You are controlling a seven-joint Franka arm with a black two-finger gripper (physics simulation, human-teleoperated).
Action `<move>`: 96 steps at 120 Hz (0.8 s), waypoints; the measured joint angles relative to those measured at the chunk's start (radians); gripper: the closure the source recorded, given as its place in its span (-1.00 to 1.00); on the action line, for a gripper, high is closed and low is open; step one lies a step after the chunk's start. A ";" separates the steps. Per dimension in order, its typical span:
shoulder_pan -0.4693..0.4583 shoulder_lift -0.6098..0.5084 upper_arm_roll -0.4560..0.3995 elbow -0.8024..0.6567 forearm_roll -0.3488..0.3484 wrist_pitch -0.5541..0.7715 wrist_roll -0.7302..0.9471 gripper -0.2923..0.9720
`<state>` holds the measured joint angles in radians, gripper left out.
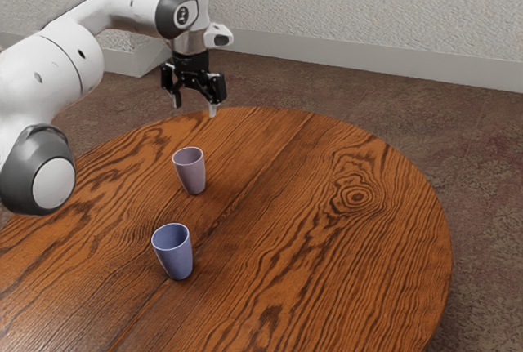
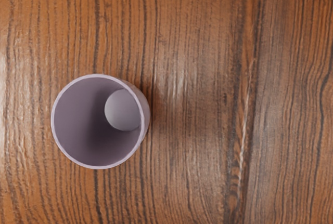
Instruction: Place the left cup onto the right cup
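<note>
**Jaws open above the lilac cup (image 1: 189, 169), nothing held**

Jaws stand apart and empty. The gripper (image 1: 194, 104) hangs in the air over the far part of the table, well above the lilac cup and a little beyond it in the exterior view. In the wrist view that cup (image 2: 83, 130) is seen mouth-up, straight down its inside to the small round base. I therefore take it to be the one to lift, though the pictures alone do not settle which cup counts as left.

It is a small handleless tumbler, upright, wider at the rim than at the foot. It looks thin-walled, stiff and light, with a smooth matte skin that may slip. Because of the taper, a pinch low on the body would likely squeeze it upward out of the fingers. A hold high on the body looks safer, either across the outside just under the rim or with one finger inside the wall and one outside. Little force should be enough.

The blue cup (image 1: 172, 251) stands upright nearer the camera, apart from the lilac one, with bare wood between them. It has the same shape, so the two should nest.

The table (image 1: 327, 205) is round, dark reddish wood with bold grain and a slight sheen, flat and hard. Around it lie a mottled brown floor (image 1: 474, 123), a pale skirting board (image 1: 368, 51) and a rough off-white wall (image 1: 368, 1).
</note>
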<state>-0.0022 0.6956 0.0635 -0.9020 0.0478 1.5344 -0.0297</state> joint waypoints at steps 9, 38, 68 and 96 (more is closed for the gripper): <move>0.004 0.023 -0.004 0.004 -0.001 0.013 0.001 -0.54; 0.007 0.089 -0.016 0.004 -0.002 0.056 0.001 -0.54; 0.012 0.140 -0.019 0.004 -0.002 0.087 0.001 -0.54; 0.021 0.157 -0.019 0.004 -0.005 0.112 0.003 -0.54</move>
<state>0.0186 0.8525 0.0445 -0.8978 0.0431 1.6463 -0.0270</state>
